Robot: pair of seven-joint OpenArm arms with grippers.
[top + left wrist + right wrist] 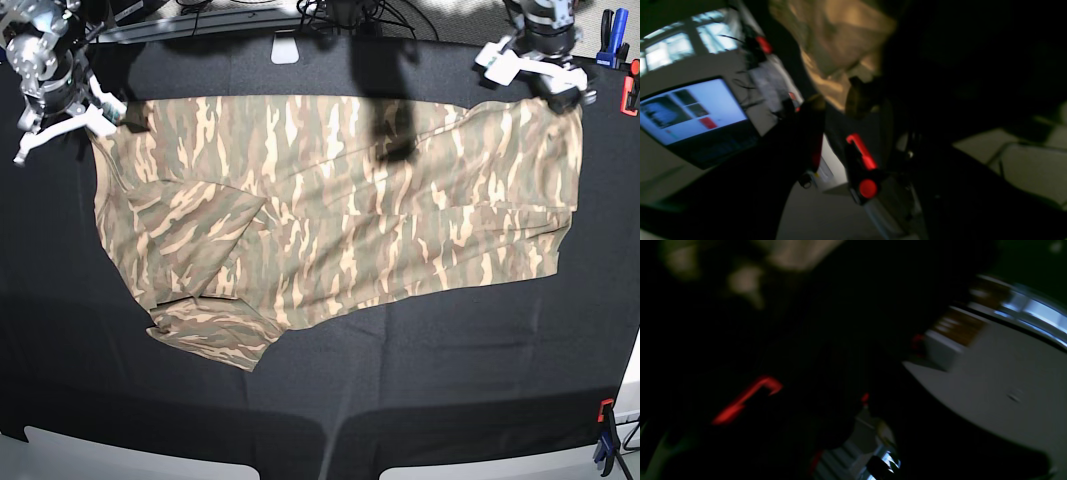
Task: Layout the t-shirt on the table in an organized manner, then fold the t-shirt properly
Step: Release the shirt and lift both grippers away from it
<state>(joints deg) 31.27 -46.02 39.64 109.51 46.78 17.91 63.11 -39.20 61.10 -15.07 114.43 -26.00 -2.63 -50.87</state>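
Note:
The camouflage t-shirt (340, 220) lies spread across the black table (400, 380). Its long top edge is fairly straight, and a sleeve is folded over at the lower left. My left gripper (565, 98) hovers over the shirt's top right corner. In the blurred left wrist view its two fingertips (856, 96) stand apart, with the shirt (833, 40) just beyond them and nothing held. My right gripper (125, 120) is at the shirt's top left corner. The right wrist view is dark and smeared; only pale patches of the shirt (790, 253) show, and the jaws cannot be read.
Blue (612, 25) and red (632, 90) clamps stand at the table's right edge, and another clamp (605, 425) at the lower right. A white block (285, 47) sits at the far edge. A lit monitor (690, 110) is beyond the table.

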